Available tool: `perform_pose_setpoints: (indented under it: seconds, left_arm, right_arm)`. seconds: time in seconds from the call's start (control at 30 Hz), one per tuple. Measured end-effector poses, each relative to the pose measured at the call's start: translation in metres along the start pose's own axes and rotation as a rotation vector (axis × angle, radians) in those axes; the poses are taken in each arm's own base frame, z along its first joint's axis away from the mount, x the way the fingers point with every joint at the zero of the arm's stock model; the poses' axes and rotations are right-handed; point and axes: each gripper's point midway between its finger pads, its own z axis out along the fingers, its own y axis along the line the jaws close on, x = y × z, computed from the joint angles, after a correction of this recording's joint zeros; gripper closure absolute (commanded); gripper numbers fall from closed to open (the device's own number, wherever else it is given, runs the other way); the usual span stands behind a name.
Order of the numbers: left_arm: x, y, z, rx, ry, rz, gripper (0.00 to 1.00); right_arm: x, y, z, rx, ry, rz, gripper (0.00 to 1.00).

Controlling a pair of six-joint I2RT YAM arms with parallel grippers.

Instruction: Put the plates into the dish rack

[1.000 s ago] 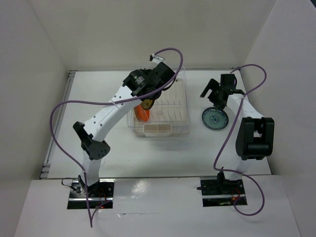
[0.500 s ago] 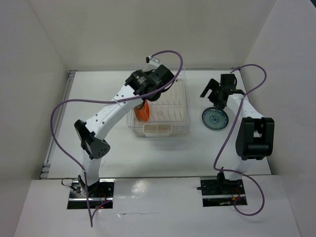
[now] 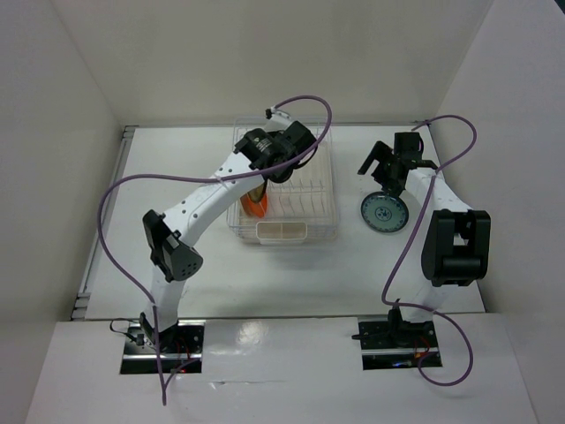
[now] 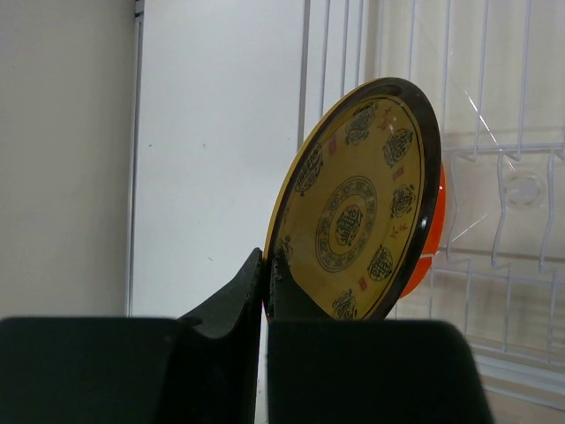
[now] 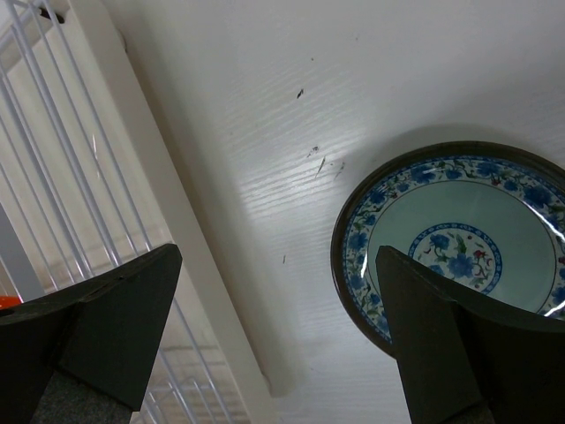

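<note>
Left gripper [image 4: 265, 269] pinches the lower rim of the yellow plate [image 4: 357, 212], held upright on edge over the dish rack [image 3: 328, 201] — the orange plate [image 4: 435, 225] stands just behind it among the tines; right gripper [image 5: 275, 265] hangs spread wide above the table [image 5: 265, 132], the blue-patterned plate [image 5: 450, 247] lying flat beside the rack, untouched.

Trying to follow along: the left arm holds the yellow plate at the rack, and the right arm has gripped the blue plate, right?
Not quite. The right gripper is open and grips nothing; the blue plate lies on the table below it, as the right wrist view shows. The left gripper does hold the yellow plate at the rack.
</note>
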Motion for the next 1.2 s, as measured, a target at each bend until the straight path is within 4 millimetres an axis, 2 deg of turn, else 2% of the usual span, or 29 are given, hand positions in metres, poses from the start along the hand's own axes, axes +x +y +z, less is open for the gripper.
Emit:
perform_pose_setpoints:
  seconds: [0.37, 0.9, 1.2]
  left_arm:
    - [0.018, -0.026, 0.017, 0.008, 0.059, 0.038, 1.00]
    - [0.019, -0.020, 0.024, -0.002, 0.077, 0.015, 1.00]
    - [0.018, -0.015, 0.020, 0.012, 0.081, -0.007, 1.00]
  right_arm:
    - [0.001, 0.002, 0.000, -0.010, 0.007, 0.000, 0.00]
    - [0.008, 0.000, 0.007, -0.008, 0.034, 0.002, 0.00]
    - [0.009, 0.001, 0.009, -0.016, 0.045, 0.002, 0.00]
